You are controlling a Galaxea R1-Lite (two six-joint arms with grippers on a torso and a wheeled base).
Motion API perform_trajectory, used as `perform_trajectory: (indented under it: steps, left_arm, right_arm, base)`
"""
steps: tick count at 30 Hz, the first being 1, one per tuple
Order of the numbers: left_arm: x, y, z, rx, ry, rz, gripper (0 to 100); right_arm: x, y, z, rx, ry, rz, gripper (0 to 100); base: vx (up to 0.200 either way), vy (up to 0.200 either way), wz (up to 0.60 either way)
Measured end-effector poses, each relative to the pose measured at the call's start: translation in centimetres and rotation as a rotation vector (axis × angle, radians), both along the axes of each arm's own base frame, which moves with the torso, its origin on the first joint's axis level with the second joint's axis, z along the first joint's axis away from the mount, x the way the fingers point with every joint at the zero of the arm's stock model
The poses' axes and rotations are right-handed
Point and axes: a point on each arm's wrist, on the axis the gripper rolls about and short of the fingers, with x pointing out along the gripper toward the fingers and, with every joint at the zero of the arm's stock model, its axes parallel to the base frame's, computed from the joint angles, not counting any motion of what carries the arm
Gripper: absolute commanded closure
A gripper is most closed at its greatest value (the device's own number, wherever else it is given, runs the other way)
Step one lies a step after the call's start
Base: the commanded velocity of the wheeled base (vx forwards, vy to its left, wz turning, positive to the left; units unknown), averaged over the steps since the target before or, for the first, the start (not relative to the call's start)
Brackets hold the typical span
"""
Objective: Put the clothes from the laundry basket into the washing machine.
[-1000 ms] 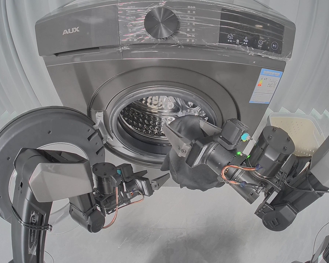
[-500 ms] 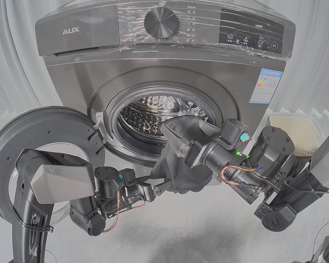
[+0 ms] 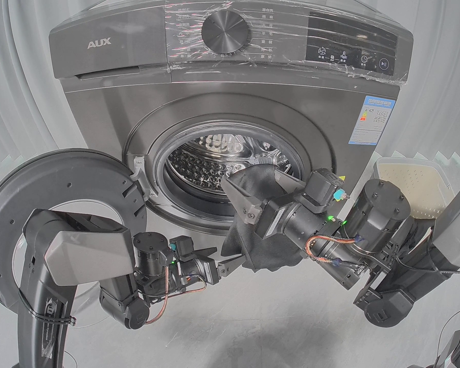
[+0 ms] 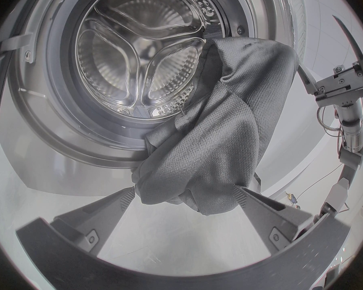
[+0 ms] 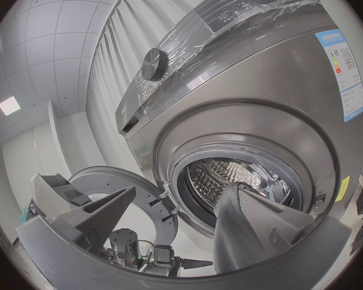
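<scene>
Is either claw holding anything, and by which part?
A dark garment hangs draped by its upper fold over one finger of the open right claw, not pinched. The open left claw brackets its lower end without gripping.

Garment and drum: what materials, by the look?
Garment: dark grey knit, likely a synthetic mesh; fine dotted texture, matte, hangs in limp folds. Drum: probably stainless steel; bright and mirror-like, with embossed, perforated walls.

You've got a pale pleated curtain (image 3: 15, 77) across the whole background. Under it all, the floor (image 3: 250, 313) is light grey and glossy. Right wrist view: tiled ceiling (image 5: 56, 25), two lit panels (image 5: 9, 105).
</scene>
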Motion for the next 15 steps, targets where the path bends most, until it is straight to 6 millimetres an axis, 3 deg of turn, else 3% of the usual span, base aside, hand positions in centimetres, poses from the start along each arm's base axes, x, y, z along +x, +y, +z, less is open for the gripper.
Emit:
perform_trajectory:
  steps: [15]
  left_arm:
    - [0.66, -0.66, -0.82, -0.005, -0.013, -0.057, 0]
  right_arm:
    - [-0.25, 0.31, -0.14, -0.002, 0.002, 0.011, 0]
  base:
    - [0.0, 0.0, 0.0]
